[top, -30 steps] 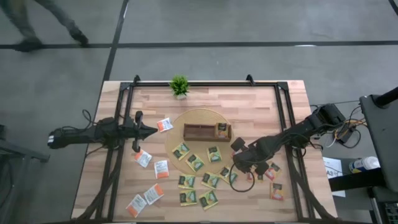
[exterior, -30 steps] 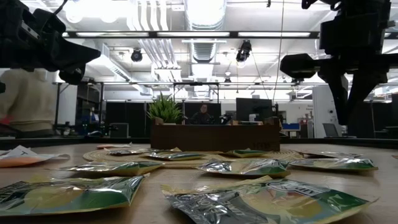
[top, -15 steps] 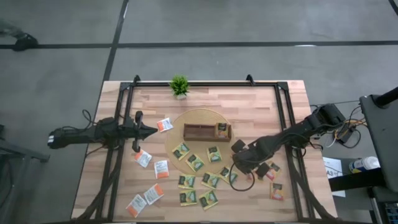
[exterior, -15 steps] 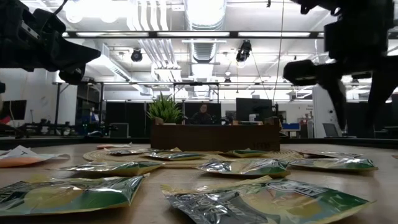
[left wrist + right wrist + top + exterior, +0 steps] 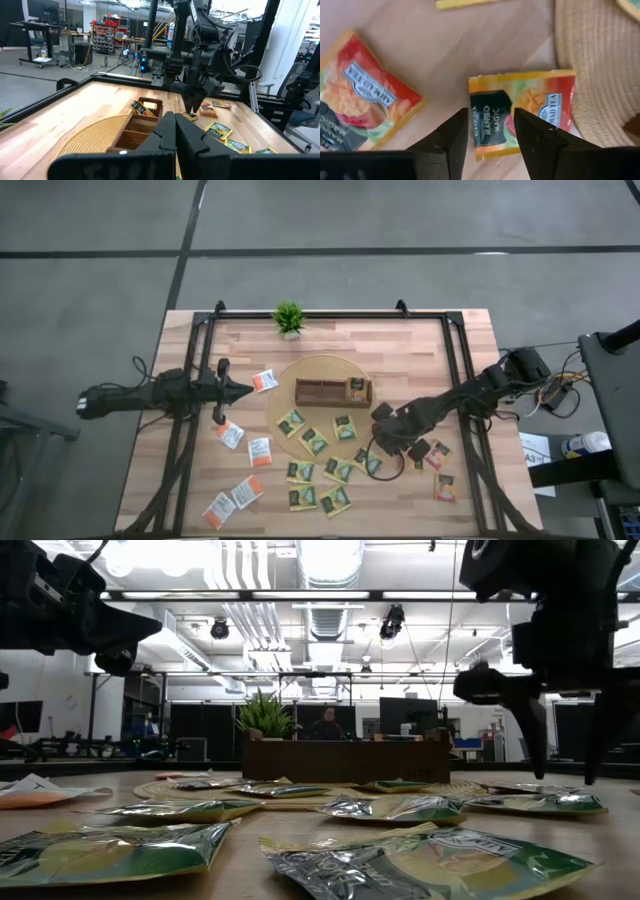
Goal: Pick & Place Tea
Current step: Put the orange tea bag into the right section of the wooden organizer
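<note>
Over the nine o'clock edge of the surface [image 5: 400, 345], the left pincer [image 5: 243, 390] hangs with its fingers pressed together and nothing between them. It points toward the middle, which looks like a waiting pose well clear of the work.

Just below it, white-and-orange sachets [image 5: 259, 451] run down toward seven o'clock. At the centre a round woven mat [image 5: 322, 367] carries a brown compartment tray [image 5: 320, 392], apparently the place where the tea is meant to go; one orange-and-yellow sachet [image 5: 355, 387] already stands in its three o'clock end compartment. Green-and-yellow sachets [image 5: 314, 441] lie across the mat's six o'clock edge and the wood beyond. A small potted plant [image 5: 288, 317] stands at twelve o'clock.

At about four o'clock the right pincer [image 5: 489, 131] points down with its fingers apart and holding nothing. They straddle a red-pink mango sachet [image 5: 522, 117] lying flat beside the mat's rim, seemingly lined up to close on it. A second red-pink sachet [image 5: 360, 105] lies near it.

From above, the right arm hides the sachet under it. Whether the fingertips touch the wood cannot be told, and the low view cuts the pincer's body off at the top.
</note>
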